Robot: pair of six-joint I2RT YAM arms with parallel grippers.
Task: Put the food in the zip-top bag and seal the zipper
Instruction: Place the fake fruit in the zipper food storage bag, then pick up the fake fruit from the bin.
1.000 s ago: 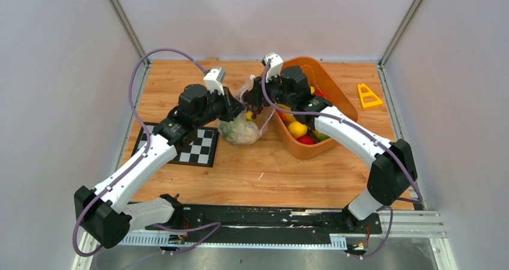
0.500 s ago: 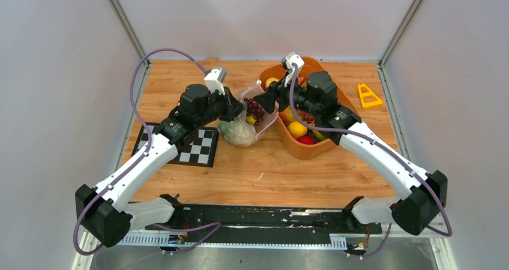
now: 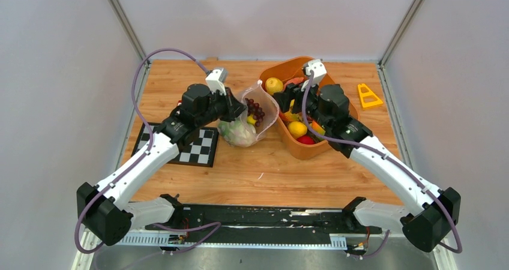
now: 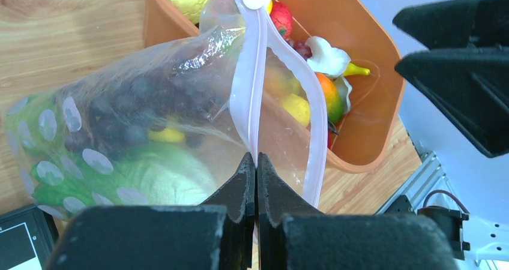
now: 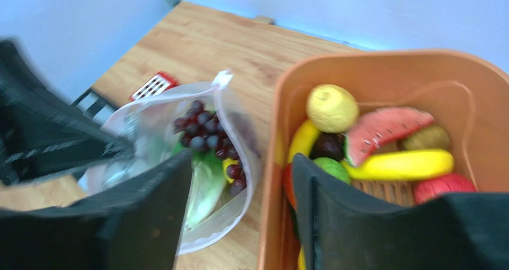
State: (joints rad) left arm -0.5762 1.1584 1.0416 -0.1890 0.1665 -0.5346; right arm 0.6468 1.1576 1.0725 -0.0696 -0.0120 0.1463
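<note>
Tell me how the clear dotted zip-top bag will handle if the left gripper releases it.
Probably floppy: the clear dotted zip-top bag is thin and crinkled, held up only where the left gripper pinches its pinkish zipper strip. Released, the rim would likely sag. The purple grapes and green cabbage inside should weigh its base down, so it may slump, not slide.

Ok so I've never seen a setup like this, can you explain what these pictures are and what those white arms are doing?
These are two robot arms mounted on a metal frame along the edge of a wooden table, each ending in a two-finger gripper. One picture looks down from above; the other two come from wrist cameras. The left gripper is pinched shut on the zipper of a clear bag holding grapes and cabbage. The right gripper is open and empty above the edge of an orange basket of toy fruit: lemon, watermelon slice, banana. A checkerboard and yellow triangle lie nearby.
</note>
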